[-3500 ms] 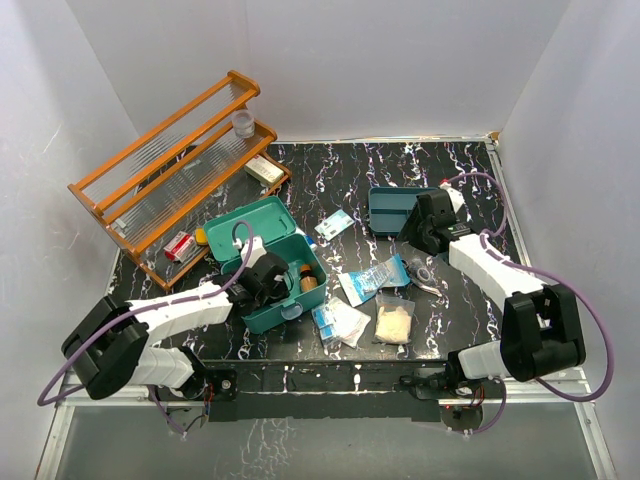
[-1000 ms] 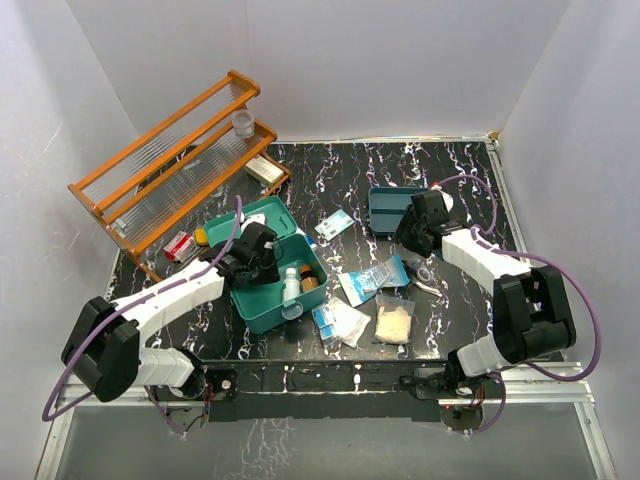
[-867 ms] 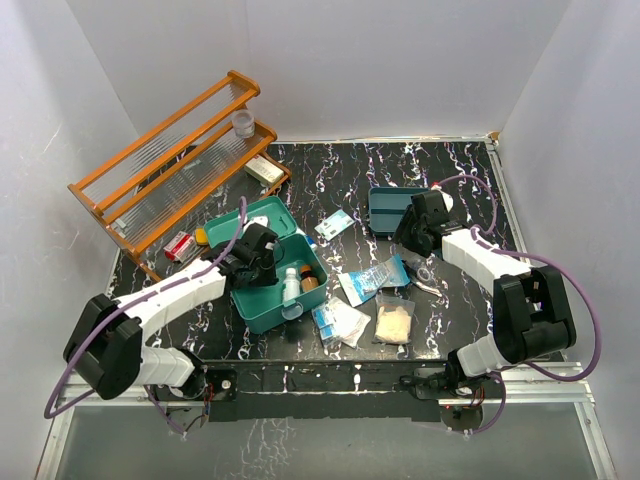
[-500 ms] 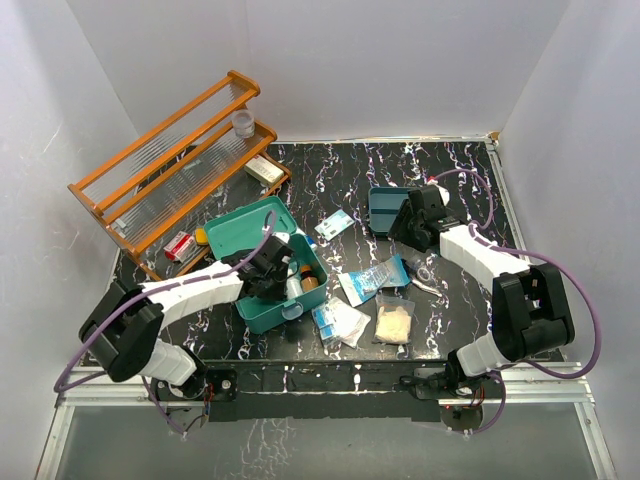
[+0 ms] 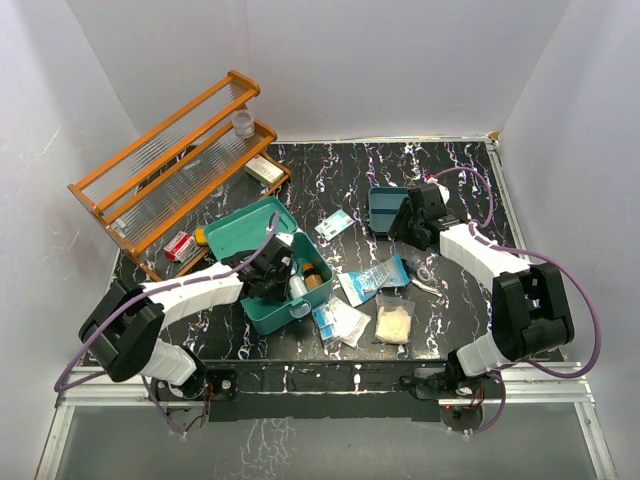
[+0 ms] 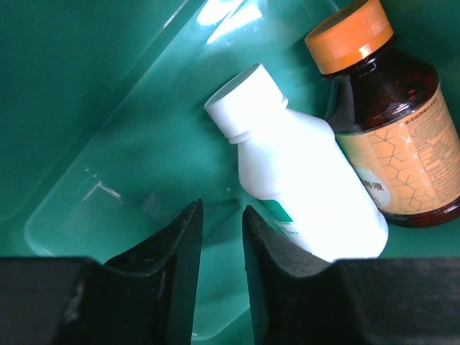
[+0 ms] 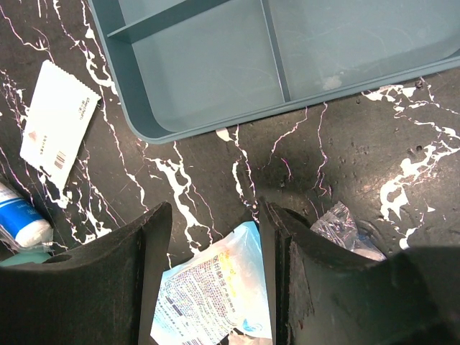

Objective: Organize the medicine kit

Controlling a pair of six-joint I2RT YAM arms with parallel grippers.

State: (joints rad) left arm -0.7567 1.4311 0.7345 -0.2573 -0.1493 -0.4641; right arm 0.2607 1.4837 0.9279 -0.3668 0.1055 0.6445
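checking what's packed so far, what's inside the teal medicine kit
In the medicine kit, a white bottle lies on its side against an orange-capped brown bottle. The left fingers cover part of the floor, so anything beneath them is hidden.

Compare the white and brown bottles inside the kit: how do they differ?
The white bottle: opaque, white cap; the brown bottle: dark, see-through, orange cap. The brown bottle carries an orange honeycomb label; the white bottle's is mostly hidden. Both sit side by side in the medicine kit.
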